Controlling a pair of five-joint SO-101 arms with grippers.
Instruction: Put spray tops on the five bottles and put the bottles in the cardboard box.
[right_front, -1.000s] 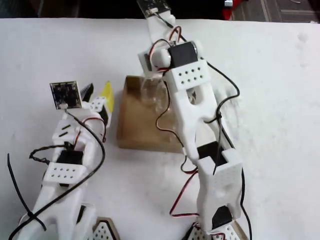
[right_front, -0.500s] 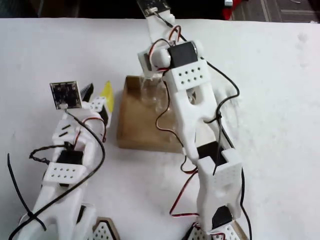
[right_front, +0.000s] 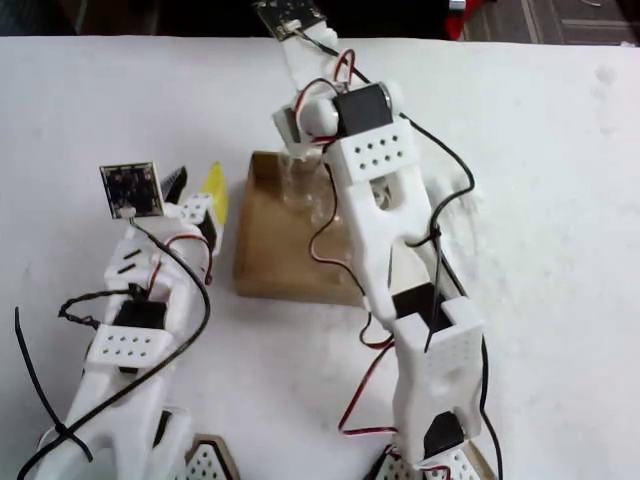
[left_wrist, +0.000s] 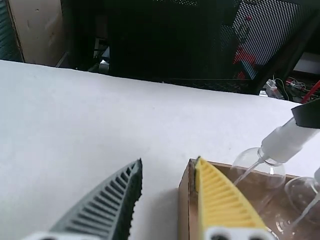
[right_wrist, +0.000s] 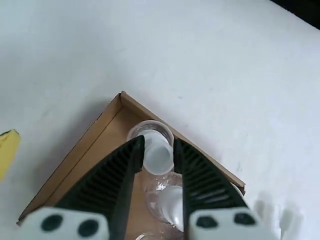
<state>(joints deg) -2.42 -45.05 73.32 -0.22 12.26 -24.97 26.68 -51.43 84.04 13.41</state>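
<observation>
The box (right_front: 270, 245) sits open in the middle of the high view on the white desk (right_front: 560, 200), and the right arm is stretched out over its upper end. Look at the right pincer (right_wrist: 157, 145). Its two black fingers (right_wrist: 117, 175) are closed in on a white spray top (right_wrist: 159, 157), one on each side, pinching it. That top sits on the neck of a clear bottle (right_wrist: 150, 129) standing in a corner of the box. From the left arm's camera you can see the thin tube running from the top down into the bottle. A second bottle (right_wrist: 165, 202) stands right beside the first, also inside the box. Whether the two are touching, I can't tell.

Over on the left of the high view, the left pincer (right_front: 193, 180) hangs just beside the box's left wall, near its upper corner. It's spread wide, with bare desk showing in the gap. The grey finger (left_wrist: 107, 210) is out over the desk, and the yellow finger (left_wrist: 220, 200) lies right along the cardboard edge. I can't make out whether the yellow one actually touches the wall.
</observation>
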